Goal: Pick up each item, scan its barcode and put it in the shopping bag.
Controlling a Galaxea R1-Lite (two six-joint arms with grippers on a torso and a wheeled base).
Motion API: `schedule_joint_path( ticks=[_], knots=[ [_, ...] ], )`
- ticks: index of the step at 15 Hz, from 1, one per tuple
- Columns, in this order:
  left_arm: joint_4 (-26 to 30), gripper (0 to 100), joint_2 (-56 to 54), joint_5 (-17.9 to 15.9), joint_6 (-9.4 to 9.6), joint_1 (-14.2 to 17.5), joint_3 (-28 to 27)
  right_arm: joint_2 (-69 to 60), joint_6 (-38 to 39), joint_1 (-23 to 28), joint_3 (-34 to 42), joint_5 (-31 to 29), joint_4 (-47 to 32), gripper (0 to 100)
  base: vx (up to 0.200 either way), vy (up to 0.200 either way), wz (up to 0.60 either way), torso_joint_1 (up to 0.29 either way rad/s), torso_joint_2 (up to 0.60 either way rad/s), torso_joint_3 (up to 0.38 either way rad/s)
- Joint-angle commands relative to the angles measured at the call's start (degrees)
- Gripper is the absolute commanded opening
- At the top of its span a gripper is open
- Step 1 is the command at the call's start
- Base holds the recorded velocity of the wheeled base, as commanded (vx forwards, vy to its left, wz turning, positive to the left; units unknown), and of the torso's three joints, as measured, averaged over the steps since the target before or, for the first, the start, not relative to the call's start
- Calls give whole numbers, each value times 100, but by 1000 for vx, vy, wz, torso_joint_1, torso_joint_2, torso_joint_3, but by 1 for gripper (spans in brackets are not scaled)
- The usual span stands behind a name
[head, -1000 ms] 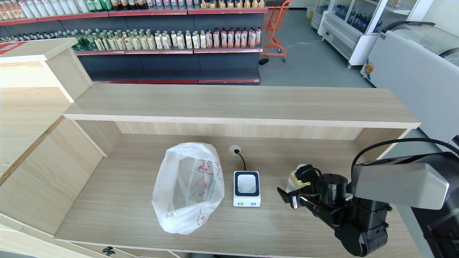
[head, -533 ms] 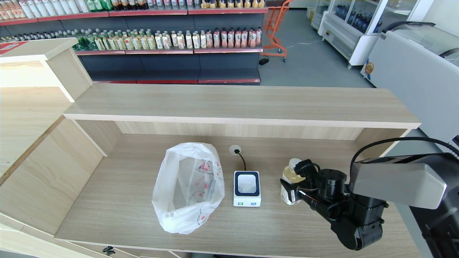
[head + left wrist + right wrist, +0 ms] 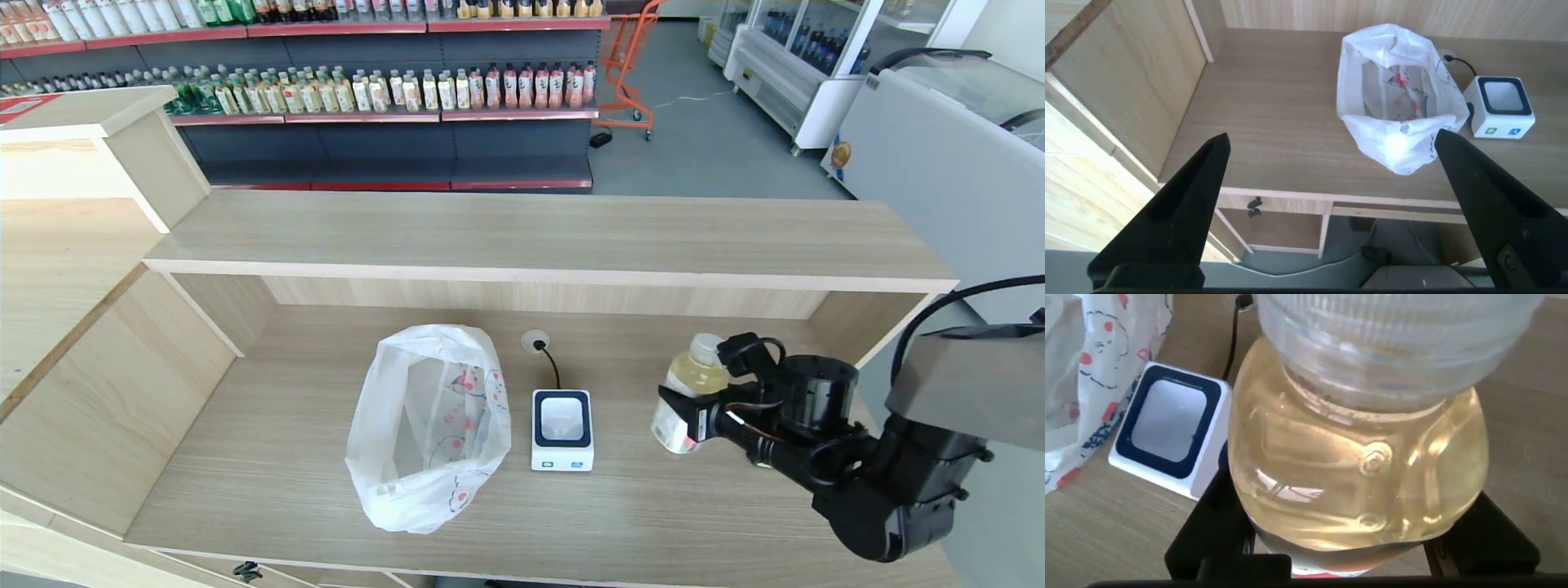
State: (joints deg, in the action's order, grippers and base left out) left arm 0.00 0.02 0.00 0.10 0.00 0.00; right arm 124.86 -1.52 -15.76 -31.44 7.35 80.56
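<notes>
Shop checkout desk [image 3: 269, 457], your right jaws clamped on a bottle [image 3: 694, 382].
Bottle tilted in the grip; scanner [image 3: 562, 426] left of those jaws, shopping bag [image 3: 424, 425] beyond it. Your left jaws stand wide.

On the counter [image 3: 269, 465], the shopping bag [image 3: 424, 425] sits at the scanner's [image 3: 562, 429] 9 o'clock. The bottle [image 3: 692, 377], in the right gripper [image 3: 710, 384], is at its 3 o'clock.

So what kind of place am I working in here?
Most likely a small supermarket's checkout: stocked drink shelves, chest freezers, and a barcode scanner beside a shopping bag on the wooden counter.
</notes>
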Motion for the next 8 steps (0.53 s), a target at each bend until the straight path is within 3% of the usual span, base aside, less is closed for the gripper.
schedule_joint_path(
  ticks=[1,2,3,8],
  knots=[
    [0,100,-2,0,-1,0,0,-3486,557,416,331,1409,-2606,0,0,0,0,0,0,0],
    [0,100,6,0,-1,0,0,-4215,574,522,59,2095,-3670,0,0,0,0,0,0,0],
    [0,100,6,0,-1,0,0,-4488,583,601,-143,2517,-4065,0,0,0,0,0,0,0],
    [0,100,-2,0,-1,0,0,-4391,891,425,-416,3932,-4320,0,0,0,0,0,0,0]
  ],
)
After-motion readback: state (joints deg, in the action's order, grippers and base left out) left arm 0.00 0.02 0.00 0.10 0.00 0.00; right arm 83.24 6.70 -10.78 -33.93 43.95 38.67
